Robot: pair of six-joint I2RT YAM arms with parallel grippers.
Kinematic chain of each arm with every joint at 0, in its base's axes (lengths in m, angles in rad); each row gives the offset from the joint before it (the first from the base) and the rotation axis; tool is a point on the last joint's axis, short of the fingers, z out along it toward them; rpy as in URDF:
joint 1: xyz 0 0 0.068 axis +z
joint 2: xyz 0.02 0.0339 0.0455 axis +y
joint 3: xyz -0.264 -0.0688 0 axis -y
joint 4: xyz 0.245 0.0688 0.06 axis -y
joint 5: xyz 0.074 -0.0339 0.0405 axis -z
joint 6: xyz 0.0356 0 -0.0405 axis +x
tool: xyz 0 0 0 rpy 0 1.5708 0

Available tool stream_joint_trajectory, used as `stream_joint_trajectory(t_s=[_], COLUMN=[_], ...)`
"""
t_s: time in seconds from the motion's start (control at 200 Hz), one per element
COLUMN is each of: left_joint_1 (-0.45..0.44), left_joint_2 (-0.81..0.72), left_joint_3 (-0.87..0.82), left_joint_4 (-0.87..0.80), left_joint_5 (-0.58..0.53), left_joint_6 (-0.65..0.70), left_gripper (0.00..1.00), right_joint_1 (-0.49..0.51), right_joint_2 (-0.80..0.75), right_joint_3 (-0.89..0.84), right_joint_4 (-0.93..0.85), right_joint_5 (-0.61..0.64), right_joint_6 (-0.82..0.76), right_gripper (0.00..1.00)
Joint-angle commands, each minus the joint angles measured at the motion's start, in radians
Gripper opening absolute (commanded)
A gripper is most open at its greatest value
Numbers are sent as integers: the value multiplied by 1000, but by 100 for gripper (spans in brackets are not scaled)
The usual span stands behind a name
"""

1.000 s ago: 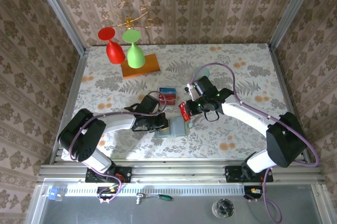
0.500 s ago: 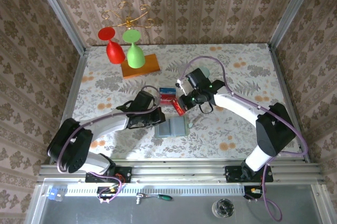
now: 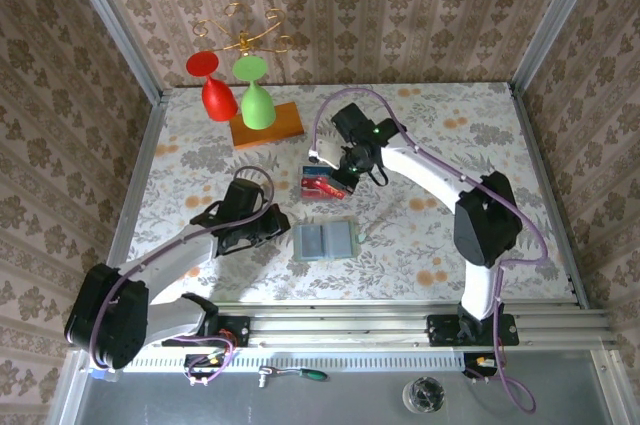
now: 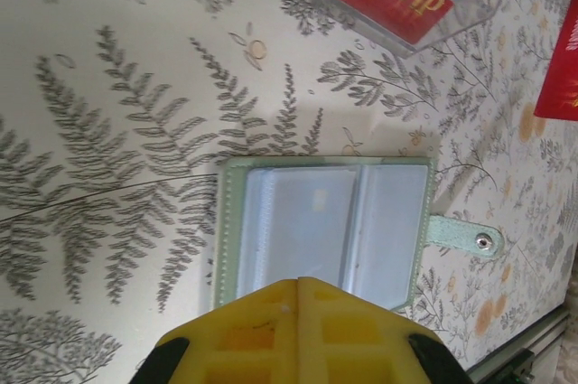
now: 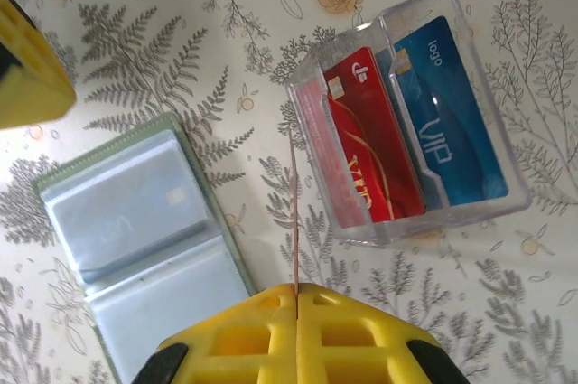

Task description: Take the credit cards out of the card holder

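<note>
The blue card (image 5: 447,117) reads "logo" and "VIP"; the red card (image 5: 375,145) "VIP".

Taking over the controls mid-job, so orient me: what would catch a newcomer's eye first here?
The sage-green bifold card holder lies open at the near middle of the floral table. Just behind it a clear plastic tray holds a red plastic card and a blue plastic card, and the right arm's yellow fingers pinch another thin red card edge-on beside that tray.
</note>
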Motion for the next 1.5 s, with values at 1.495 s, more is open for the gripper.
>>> stream_joint_trajectory(t_s=[1.495], left_joint_1=[121], left_joint_2=[36], left_joint_3=[-66], left_joint_4=[49], left_joint_5=[98], left_joint_6=[43], left_gripper=[5], right_joint_1=[6], right_joint_2=[372], right_joint_3=[533], right_joint_4=[-317], right_joint_5=[54], right_joint_6=[-201], right_gripper=[18])
